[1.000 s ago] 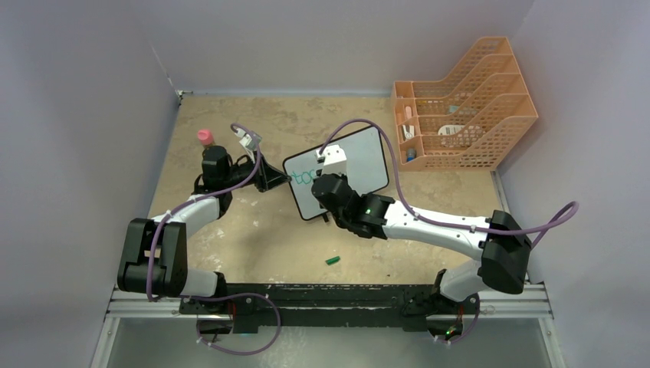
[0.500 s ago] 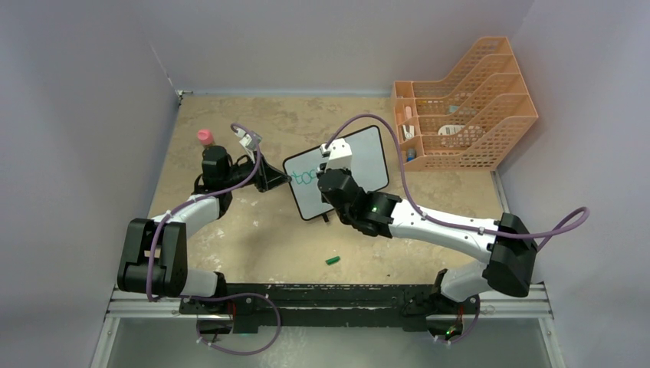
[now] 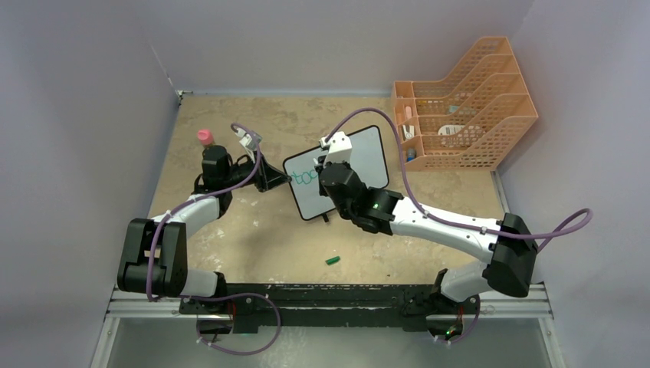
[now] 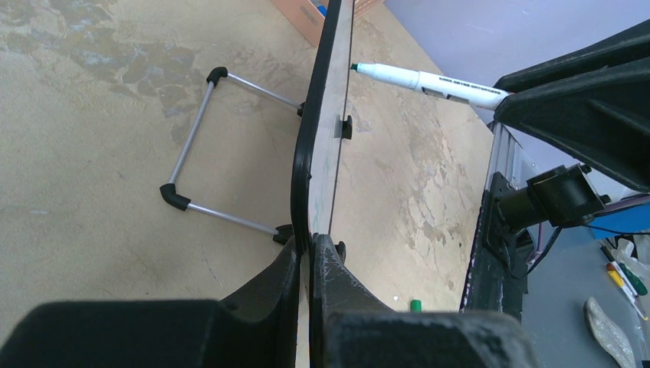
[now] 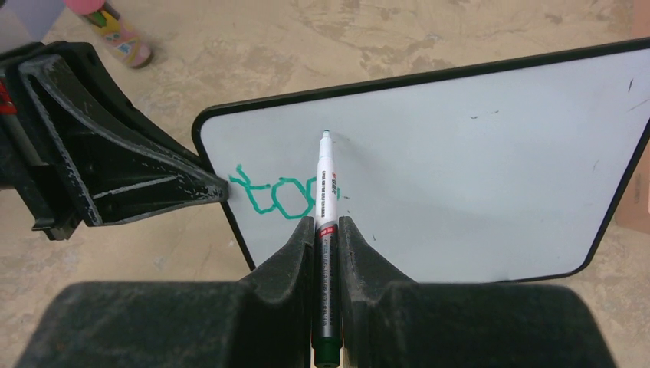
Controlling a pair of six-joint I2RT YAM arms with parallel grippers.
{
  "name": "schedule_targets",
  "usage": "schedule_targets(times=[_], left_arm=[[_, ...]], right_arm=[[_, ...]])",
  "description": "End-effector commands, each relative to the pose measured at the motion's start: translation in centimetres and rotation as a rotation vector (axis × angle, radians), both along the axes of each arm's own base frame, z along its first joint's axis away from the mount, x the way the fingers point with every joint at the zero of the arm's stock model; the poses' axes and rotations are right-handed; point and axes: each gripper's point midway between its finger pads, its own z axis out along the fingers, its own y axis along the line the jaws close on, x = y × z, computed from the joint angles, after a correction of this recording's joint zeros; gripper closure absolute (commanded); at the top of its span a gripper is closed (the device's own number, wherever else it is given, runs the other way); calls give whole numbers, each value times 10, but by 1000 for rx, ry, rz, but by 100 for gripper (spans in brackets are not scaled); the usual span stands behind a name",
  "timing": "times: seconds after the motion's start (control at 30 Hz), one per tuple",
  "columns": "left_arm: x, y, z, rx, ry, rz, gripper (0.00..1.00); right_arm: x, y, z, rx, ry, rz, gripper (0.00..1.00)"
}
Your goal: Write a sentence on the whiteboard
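**A:** Where is the whiteboard (image 3: 366,157) standing for you?

**B:** It is standing on its feet near the middle of the table (image 3: 253,230), between my two grippers, with its white face toward my right arm.

**A:** What is your left gripper (image 4: 310,253) doing?

**B:** It is pinching the board's black frame at the left edge, with the fingers closed tight on it.

**A:** And the right gripper (image 5: 326,222)?

**B:** It is clamping a white marker (image 5: 325,184), jaws closed around the barrel. I am pointing the tip at the board's face, right at the surface, just above the right end of the green writing (image 5: 280,195).

**A:** Is anything else lying near?

**B:** A green cap (image 3: 332,261) is lying on the table in front of the board, nearer my bases.
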Motion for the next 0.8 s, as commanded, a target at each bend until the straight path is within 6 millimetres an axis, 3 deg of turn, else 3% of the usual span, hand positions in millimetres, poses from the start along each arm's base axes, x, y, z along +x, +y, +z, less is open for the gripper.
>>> schedule_targets(times=[0.0, 0.33, 0.77], left_arm=[[4, -4, 19, 11, -107, -28, 100], [4, -4, 20, 11, -111, -29, 100], [4, -4, 19, 12, -109, -29, 100]], right_arm=[[8, 11, 32, 72, -57, 12, 100], [13, 17, 31, 67, -55, 20, 100], [13, 12, 14, 35, -18, 9, 100]])
